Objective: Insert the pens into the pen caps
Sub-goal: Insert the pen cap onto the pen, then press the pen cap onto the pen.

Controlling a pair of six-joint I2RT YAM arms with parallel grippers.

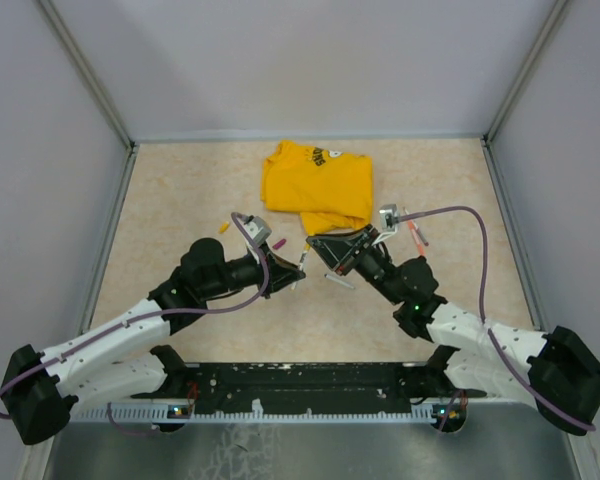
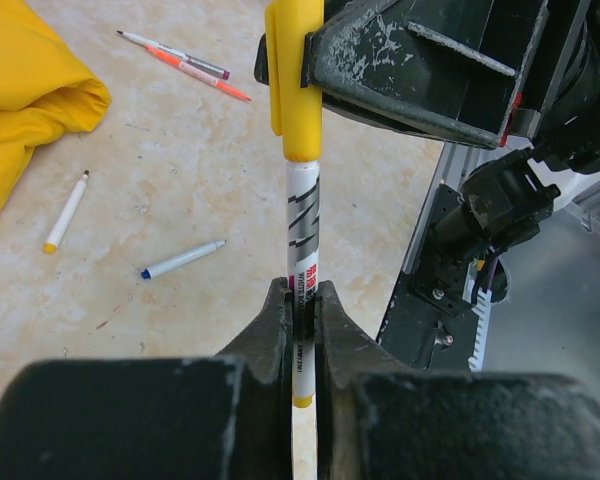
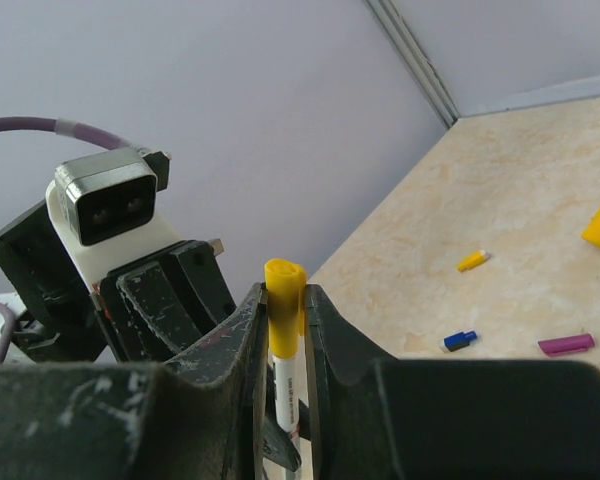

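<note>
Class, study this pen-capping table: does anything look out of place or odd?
Yes: a yellow T-shirt lies at the far middle of the table, unrelated to the job. Loose pens and caps lie scattered near it, not lined up.

The cap [image 2: 295,90] is yellow, the pen [image 2: 303,225] white with black zigzag stripes.

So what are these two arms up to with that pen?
They are capping marker pens. The left gripper is clamped on a white pen. The right gripper grips a yellow cap that sits over the pen's tip, above the table. How firmly it is pushed on cannot be told. A blue-tipped pen, a blue cap and a magenta cap lie loose near a yellow T-shirt.
</note>
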